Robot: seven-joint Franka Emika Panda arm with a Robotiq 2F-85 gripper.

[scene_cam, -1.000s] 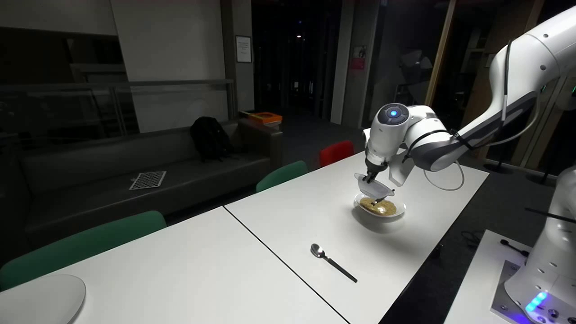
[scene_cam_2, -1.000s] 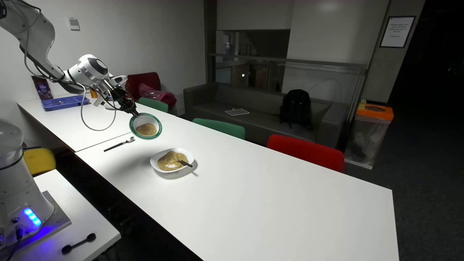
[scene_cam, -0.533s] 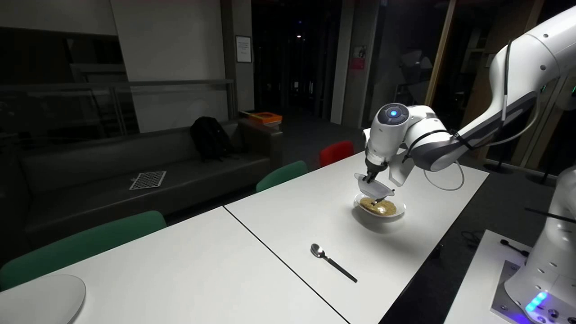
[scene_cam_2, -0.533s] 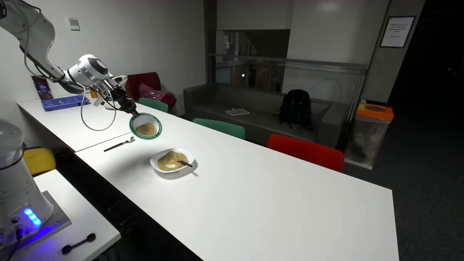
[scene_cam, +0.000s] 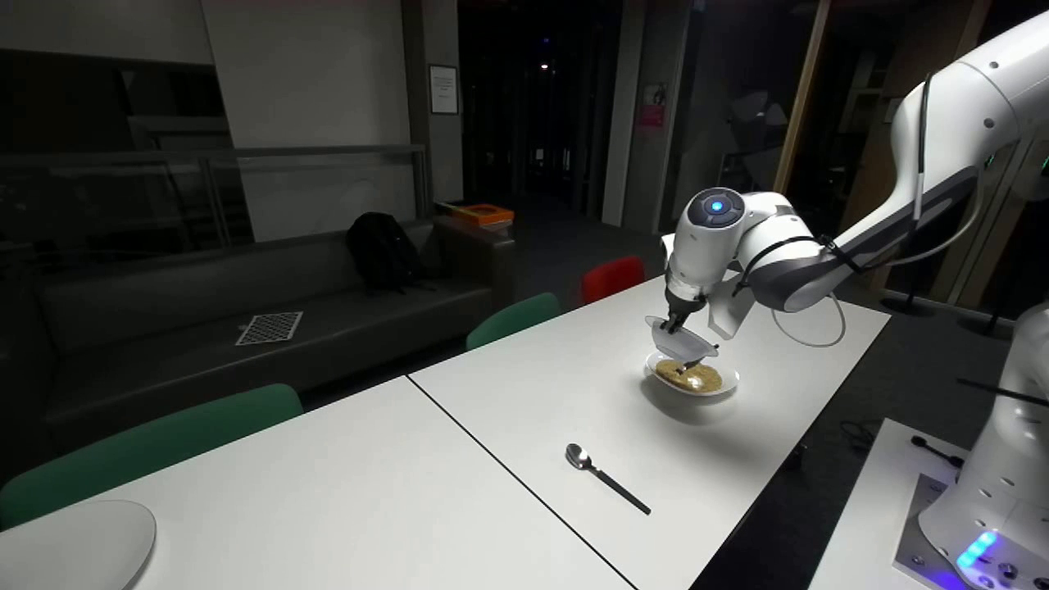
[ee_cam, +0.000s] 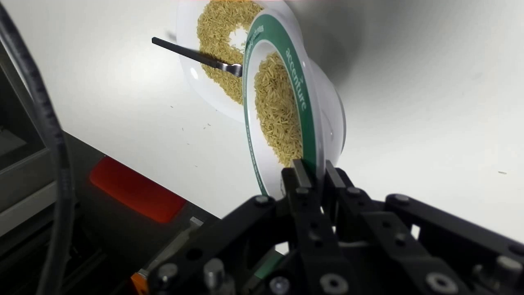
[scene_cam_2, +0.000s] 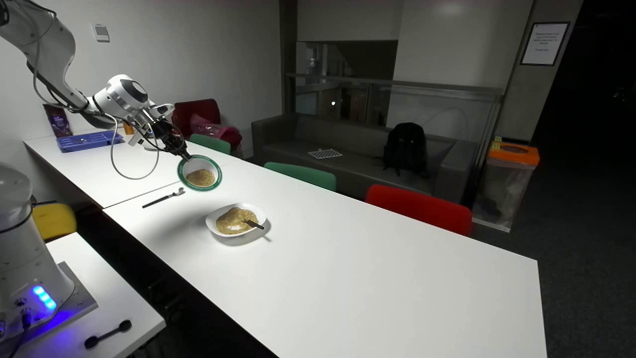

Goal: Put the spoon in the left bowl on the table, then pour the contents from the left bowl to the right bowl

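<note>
Above the white rectangular surface (scene_cam_2: 377, 268): a black two-fingered gripper (ee_cam: 317, 170), clamped on the rim of the green-rimmed round white bowl (ee_cam: 309, 127), which hangs clear of the surface.

Green-rimmed bowl: apparently the task's left bowl; tilted steeply, its mouth appearing in the wrist view as a narrow oval whose long axis runs away from the gripper. Tan rice-like grains (ee_cam: 278, 114) lie inside.

Wide shallow white bowl (ee_cam: 213, 94): apparently the task's right bowl; upright on the surface, with similar grains around a bare patch.

Governing relation: in the wrist view the shallow bowl lies beyond the gripper, past the far part of the held bowl and on the side its mouth faces; the held bowl hides part of it. How far the tilted lip reaches over the lower rim cannot be told.

Slim black-handled metal utensil (ee_cam: 184, 51): in the shallow bowl, its handle crossing the rim; the head is hidden in the wrist view.

Silver spoon with a black handle (scene_cam: 607, 480): flat on the surface, apart from both bowls. Which of the two the task means is uncertain.

Stage (judged): pouring, probably part done; no falling stream shows.

Next move (judged): likely a further tilt, with the lip centred over the shallow bowl, lest grains spill.
</note>
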